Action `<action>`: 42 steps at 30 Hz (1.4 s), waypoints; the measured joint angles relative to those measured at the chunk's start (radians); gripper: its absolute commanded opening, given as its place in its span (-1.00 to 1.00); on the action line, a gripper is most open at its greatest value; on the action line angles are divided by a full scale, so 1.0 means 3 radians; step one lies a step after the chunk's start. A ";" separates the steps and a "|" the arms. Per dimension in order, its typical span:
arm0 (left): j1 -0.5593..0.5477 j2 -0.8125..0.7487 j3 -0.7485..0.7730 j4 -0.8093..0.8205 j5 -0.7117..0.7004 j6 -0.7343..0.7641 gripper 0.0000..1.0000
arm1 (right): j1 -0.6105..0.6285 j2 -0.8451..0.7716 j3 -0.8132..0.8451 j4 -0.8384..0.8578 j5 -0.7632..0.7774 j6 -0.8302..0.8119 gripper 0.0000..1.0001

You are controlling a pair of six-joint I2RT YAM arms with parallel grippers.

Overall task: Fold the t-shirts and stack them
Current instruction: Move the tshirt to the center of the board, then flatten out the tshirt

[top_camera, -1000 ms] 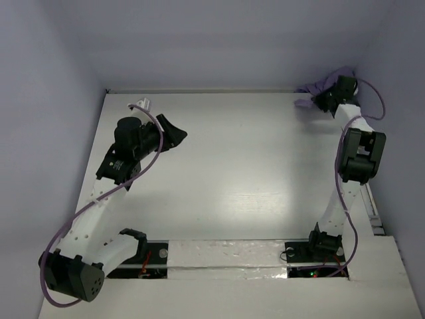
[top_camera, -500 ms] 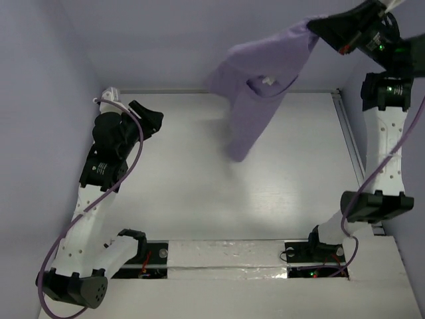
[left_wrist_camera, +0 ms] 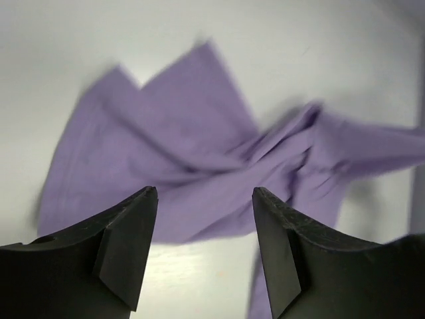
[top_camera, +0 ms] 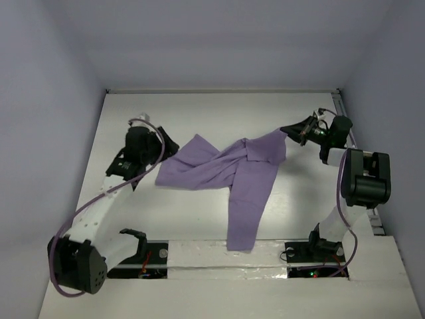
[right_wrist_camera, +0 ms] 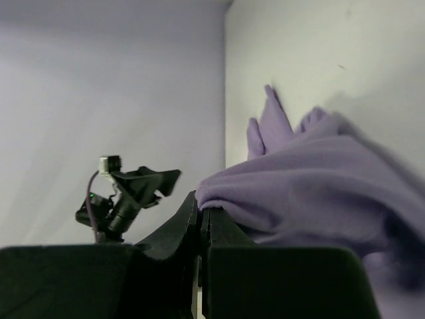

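On the white bench (top_camera: 199,113), seen from above, the lavender t-shirt (top_camera: 219,166) lies rumpled and unfolded in a rough L. Its longer band runs left to right, from just beside the left arm (top_camera: 136,153) across to the right arm (top_camera: 332,136). A narrower strip runs from the middle down to the bench's near edge. The right jaws are pinched shut on the t-shirt's far-right corner, low over the bench. The left jaws stand apart at the cloth's left edge, holding nothing. Half a second earlier the t-shirt hung in the air from the raised right arm; now it is down on the bench, and the left arm has swung inward toward it.

From the left wrist, two dark fingers (left_wrist_camera: 126,246) stand well apart over the t-shirt (left_wrist_camera: 199,153), which fans out in twisted folds. The picture is blurred.

From the right wrist, the jaws are closed together on a fold of the t-shirt (right_wrist_camera: 319,179), which drapes away to the right. The left arm (right_wrist_camera: 129,193) shows small beyond.
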 measured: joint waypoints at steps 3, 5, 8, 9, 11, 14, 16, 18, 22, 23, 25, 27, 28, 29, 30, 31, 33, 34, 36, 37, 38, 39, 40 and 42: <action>-0.0146 0.0379 -0.0298 0.0004 0.0023 0.0055 0.13 | 0.0001 -0.0061 -0.0084 -0.0197 0.0075 -0.0239 -1.00; -0.0201 0.0628 -0.0413 0.0003 0.0015 0.0088 0.14 | 0.0005 -0.0247 -0.0078 -0.0399 0.0156 -0.0486 -1.00; -0.0203 0.0890 -0.0448 0.0048 -0.0057 0.0144 0.21 | 0.0010 -0.0568 -0.0039 -0.0853 0.0331 -0.0882 -1.00; -0.0203 0.0978 -0.0439 0.0085 -0.0092 0.0179 0.22 | 0.0014 -0.0671 -0.0018 -0.1030 0.0416 -0.1035 -1.00; -0.0203 0.1158 -0.0348 0.0114 -0.0144 0.0257 0.24 | 0.0022 -0.0799 0.0024 -0.1334 0.0559 -0.1244 -1.00; -0.0207 0.1520 -0.0046 0.0167 -0.0237 0.0404 0.32 | 0.0050 -0.0905 0.0090 -0.1807 0.0754 -0.1555 -1.00; -0.0209 0.1727 0.0196 0.0212 -0.0314 0.0465 0.29 | 0.0071 -0.0966 0.0097 -0.2055 0.0844 -0.1685 -1.00; -0.0214 0.1976 0.0487 0.0219 -0.0409 0.0524 0.28 | 0.0102 -0.1038 0.0097 -0.2248 0.0886 -0.1776 -1.00; -0.0220 0.2439 0.0835 0.0277 -0.0571 0.0605 0.26 | 0.0148 -0.1202 0.0067 -0.2453 0.0919 -0.1886 -1.00; -0.0219 0.2522 0.0858 0.0273 -0.0603 0.0619 0.25 | 0.0153 -0.1247 0.0046 -0.2492 0.0923 -0.1907 -1.00; -0.0219 0.2644 0.0875 0.0252 -0.0659 0.0643 0.21 | 0.0155 -0.1338 -0.0009 -0.2571 0.0923 -0.1946 -1.00; -0.0219 0.2733 0.0932 0.0197 -0.0716 0.0679 0.13 | 0.0155 -0.1404 -0.0064 -0.2631 0.0923 -0.1990 -1.00; -0.0219 0.2778 0.0997 0.0161 -0.0749 0.0692 0.03 | 0.0155 -0.1436 -0.0104 -0.2651 0.0924 -0.2018 -1.00; -0.0219 0.2829 0.1082 0.0145 -0.0774 0.0704 -0.02 | 0.0155 -0.1472 -0.0159 -0.2679 0.0930 -0.2047 -1.00; -0.0219 0.2876 0.1155 0.0148 -0.0795 0.0721 -0.05 | 0.0155 -0.1497 -0.0206 -0.2708 0.0933 -0.2063 -1.00; -0.0219 0.2907 0.1228 0.0144 -0.0816 0.0736 -0.09 | 0.0155 -0.1521 -0.0266 -0.2731 0.0936 -0.2083 -1.00; -0.0219 0.2930 0.1294 0.0150 -0.0851 0.0752 -0.09 | 0.0155 -0.1554 -0.0365 -0.2783 0.0946 -0.2107 -1.00; -0.0219 0.2930 0.1298 0.0150 -0.0867 0.0763 -0.08 | 0.0155 -0.1564 -0.0407 -0.2805 0.0952 -0.2112 -1.00; -0.0219 0.2930 0.1298 0.0137 -0.0895 0.0779 -0.07 | 0.0155 -0.1577 -0.0470 -0.2832 0.0970 -0.2120 -1.00; -0.0219 0.2934 0.1297 0.0120 -0.0904 0.0787 -0.08 | 0.0155 -0.1577 -0.0478 -0.2848 0.0974 -0.2120 -1.00; -0.0219 0.2934 0.1293 0.0106 -0.0912 0.0793 -0.07 | 0.0155 -0.1577 -0.0478 -0.2855 0.0982 -0.2121 -1.00; -0.0219 0.2934 0.1292 0.0095 -0.0917 0.0797 -0.07 | 0.0155 -0.1578 -0.0478 -0.2852 0.0988 -0.2121 -1.00; -0.0219 0.2934 0.1291 0.0086 -0.0919 0.0799 -0.07 | 0.0155 -0.1579 -0.0478 -0.2852 0.0989 -0.2121 -1.00; -0.0219 0.2935 0.1280 0.0085 -0.0927 0.0799 -0.06 | 0.0155 -0.1579 -0.0478 -0.2855 0.1001 -0.2124 -1.00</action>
